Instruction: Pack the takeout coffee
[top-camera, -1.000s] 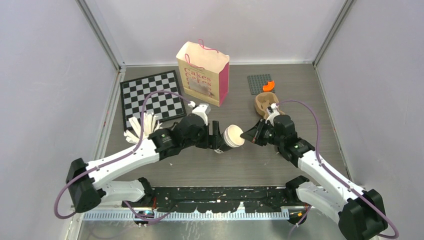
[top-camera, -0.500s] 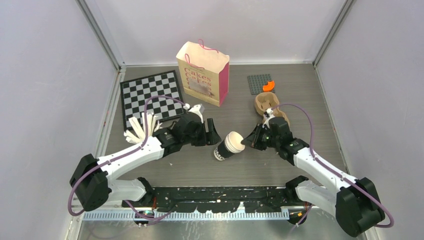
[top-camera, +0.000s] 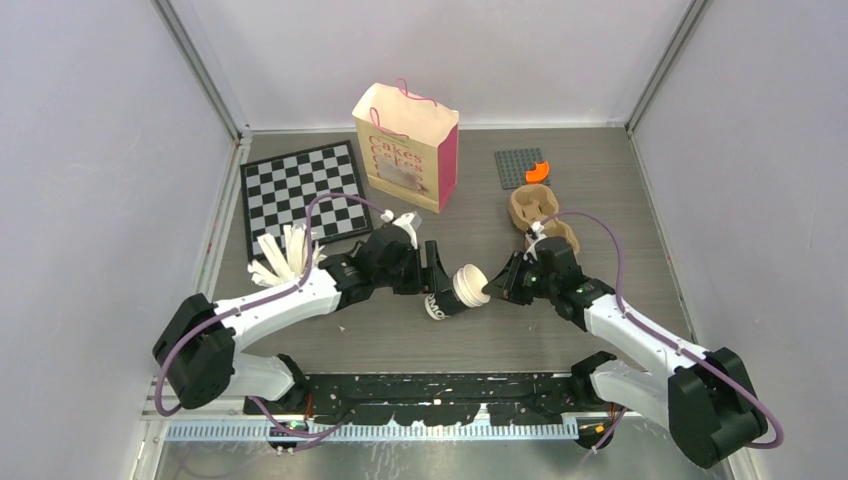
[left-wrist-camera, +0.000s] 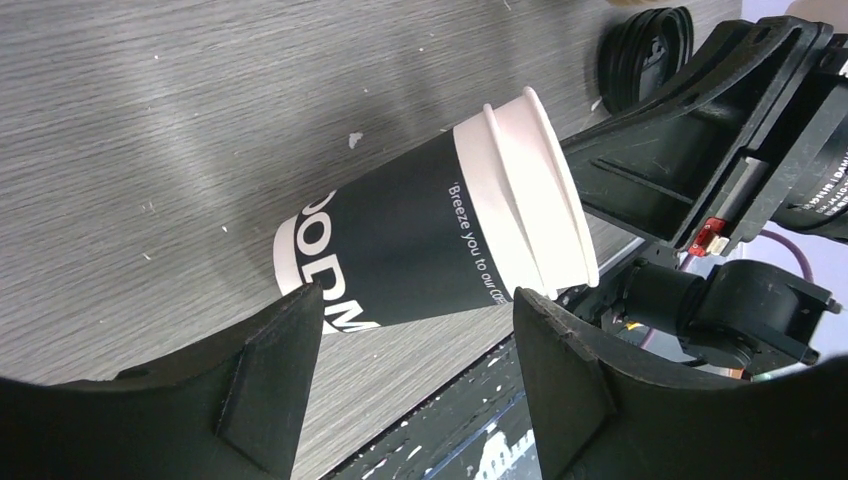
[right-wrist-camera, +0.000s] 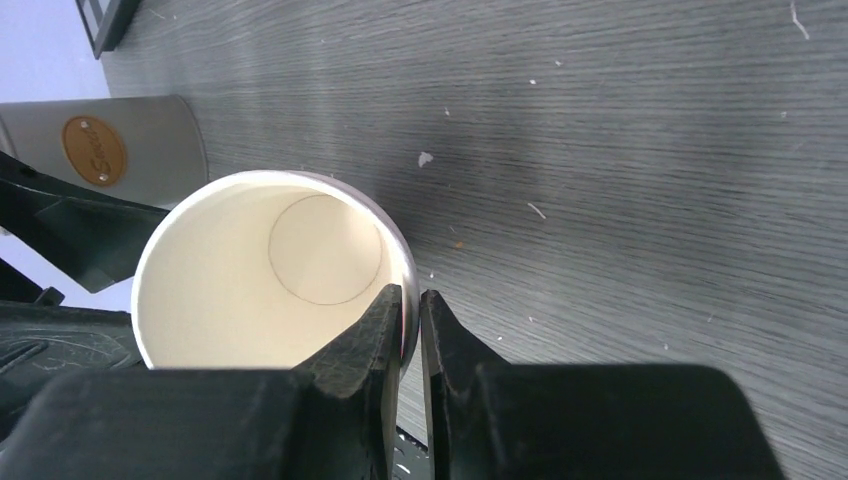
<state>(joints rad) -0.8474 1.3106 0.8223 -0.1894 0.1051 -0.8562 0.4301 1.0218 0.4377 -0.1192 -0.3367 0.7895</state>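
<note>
A nested pair of takeout coffee cups (top-camera: 455, 292), black with a white band and no lid, leans steeply at mid-table, its mouth facing right. My right gripper (top-camera: 490, 287) is just opening on its rim. In the right wrist view, one finger sits inside the white cup (right-wrist-camera: 260, 270) and the other outside, the right gripper (right-wrist-camera: 410, 300) loosening on the wall. My left gripper (top-camera: 432, 272) stands open beside the cups' lower half. The left wrist view shows the cups (left-wrist-camera: 430, 240) lying just beyond the left gripper (left-wrist-camera: 415, 310), nothing between its fingers. A stack of black lids (left-wrist-camera: 645, 45) lies past the right arm.
A paper bag (top-camera: 405, 145) stands open at the back, with a chessboard (top-camera: 300, 190) to its left. A brown cup carrier (top-camera: 535, 210) sits behind my right arm, near a grey plate (top-camera: 518, 167) and an orange piece (top-camera: 537, 172). White sticks (top-camera: 285, 255) fan out of a grey cup (right-wrist-camera: 110, 150).
The left gripper stayed open and moved down beside the cups. The right gripper carried the cups slightly left and down, and they tipped further over.
</note>
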